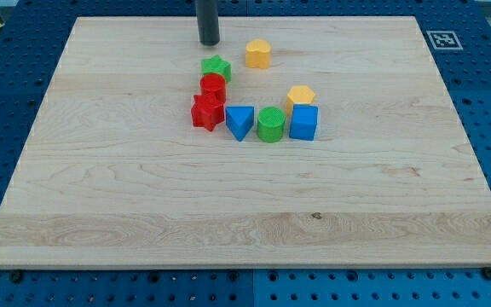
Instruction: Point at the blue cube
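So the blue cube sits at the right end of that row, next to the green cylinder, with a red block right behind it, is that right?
Not quite. The blue cube is at the right end of the row, beside the green cylinder, but the block right behind it is the yellow one, not a red one. The camera view shows this. My tip is far off, near the view's top.

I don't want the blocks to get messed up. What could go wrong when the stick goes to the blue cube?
My tip is near the view's top, and the blue cube sits lower right. Two risks, I think:
1. A straight slide could clip the yellow block touching the cube's upper side, shoving both.
2. The green cylinder sits tight against the cube's left, so coming in from that side might knock it along.
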